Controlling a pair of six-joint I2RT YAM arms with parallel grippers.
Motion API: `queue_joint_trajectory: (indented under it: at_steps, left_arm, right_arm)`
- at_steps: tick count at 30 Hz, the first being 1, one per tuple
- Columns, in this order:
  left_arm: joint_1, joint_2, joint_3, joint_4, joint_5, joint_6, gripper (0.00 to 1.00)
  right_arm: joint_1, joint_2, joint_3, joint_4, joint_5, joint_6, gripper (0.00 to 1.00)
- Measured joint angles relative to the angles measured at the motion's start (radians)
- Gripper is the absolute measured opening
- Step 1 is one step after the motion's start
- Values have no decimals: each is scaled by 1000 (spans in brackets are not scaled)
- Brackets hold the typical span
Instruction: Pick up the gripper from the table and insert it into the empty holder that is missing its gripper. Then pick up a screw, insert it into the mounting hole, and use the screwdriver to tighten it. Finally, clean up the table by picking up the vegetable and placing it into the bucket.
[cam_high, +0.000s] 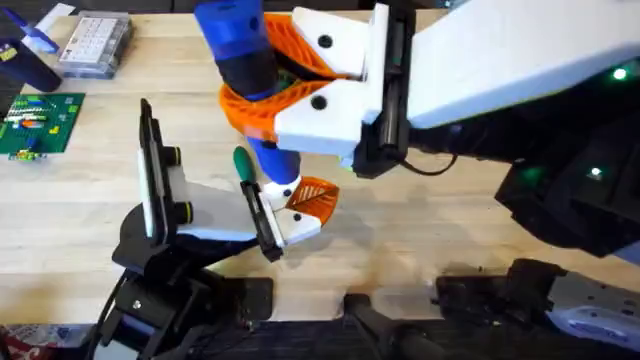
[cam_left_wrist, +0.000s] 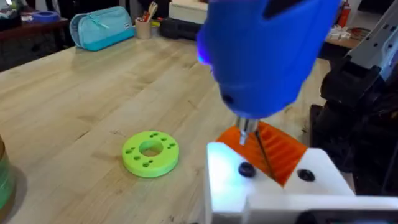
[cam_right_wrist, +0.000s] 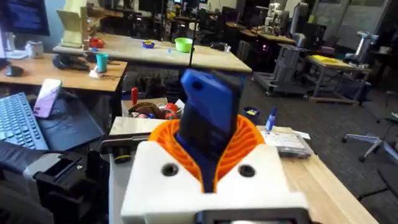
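screwdriver (cam_high: 240, 50) bit down at the gripper (cam_high: 312, 196) in its holder (cam_high: 300, 228)

right gripper (cam_high: 335, 75) clamps the rigid, heavy-looking body mid-barrel (sensible hold); left gripper's (cam_high: 205, 205) finger state i cannot tell.

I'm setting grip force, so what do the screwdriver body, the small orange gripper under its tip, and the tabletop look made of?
The screwdriver body looks like smooth, slightly glossy blue plastic, with a bare metal bit at its nose. The gripper looks like matte orange plastic, probably 3D-printed, judging by its ribbed slats. The table appears to be light wood with visible grain and plank seams, possibly laminate.
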Motion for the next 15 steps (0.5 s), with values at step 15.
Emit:
queue_joint_trajectory:
  at_steps: [15]
  left_arm:
    - [0,0,0,0,0,0,16]
  right_arm:
    - [0,2,-17,23,0,29,53]
